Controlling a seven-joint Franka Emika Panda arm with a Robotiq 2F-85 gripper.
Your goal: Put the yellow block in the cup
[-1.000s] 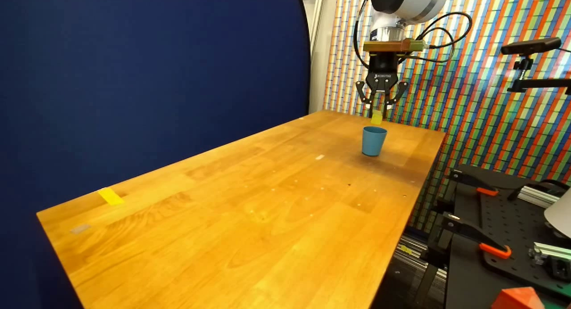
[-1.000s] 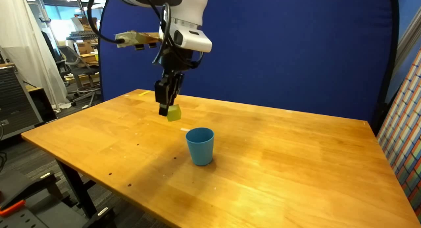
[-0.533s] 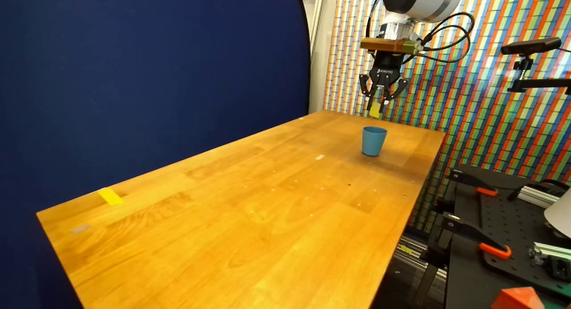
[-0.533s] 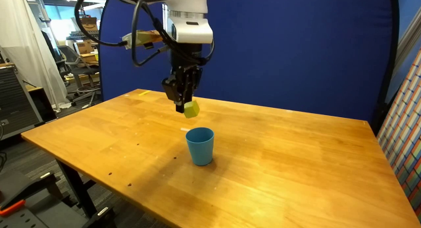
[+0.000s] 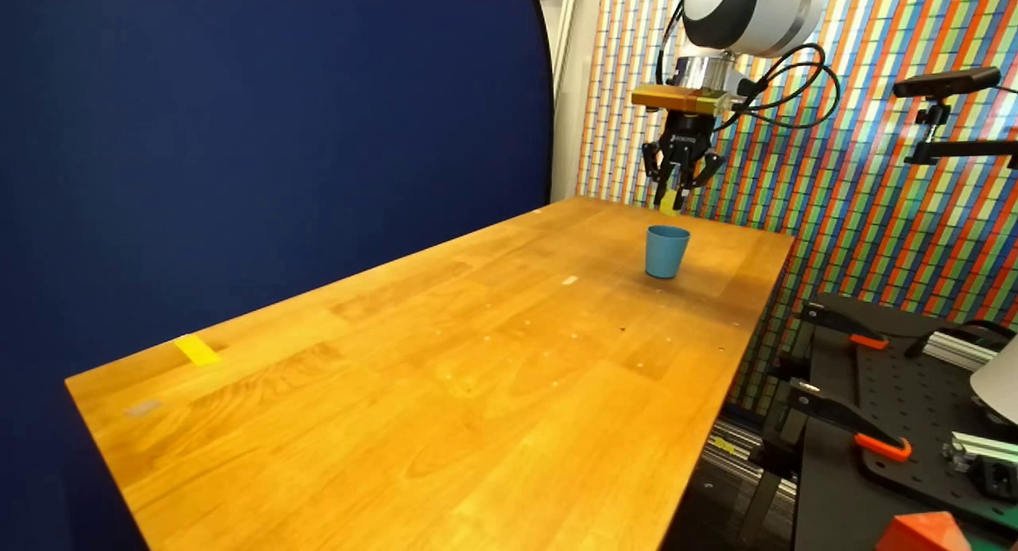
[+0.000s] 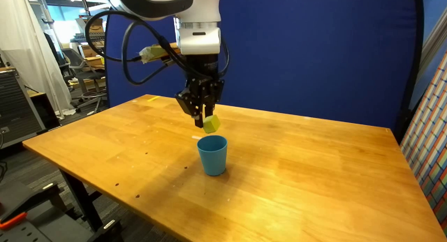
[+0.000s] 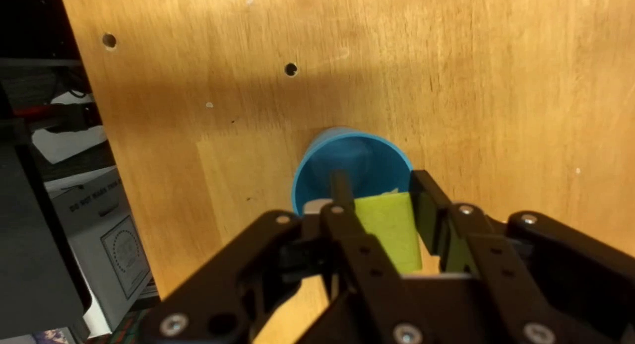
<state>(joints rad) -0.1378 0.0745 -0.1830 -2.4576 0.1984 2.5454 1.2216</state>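
Observation:
The light-blue cup [image 5: 666, 253] stands upright on the wooden table in both exterior views [image 6: 213, 160]. In the wrist view the cup [image 7: 354, 158] is seen from above, its mouth partly hidden by my fingers. My gripper [image 6: 204, 118] is shut on the yellow block [image 6: 211, 124] and holds it in the air, slightly tilted, a little above the cup's rim. In the wrist view the block [image 7: 389, 227] sits between the fingertips [image 7: 380, 182] and overlaps the near side of the cup's mouth. The block [image 5: 669, 203] shows just above the cup in an exterior view.
The wooden table [image 5: 445, 424] has small holes and a flat yellow tape strip [image 5: 197, 350] near its far corner. A black side table [image 5: 899, 392] with orange-tipped clamps stands beside it. A camera on an arm [image 5: 946, 82] is near the patterned wall.
In an exterior view my gripper has moved right with the block until it is over the cup, then lowered a little. The wrist has turned somewhat. The cup has not moved.

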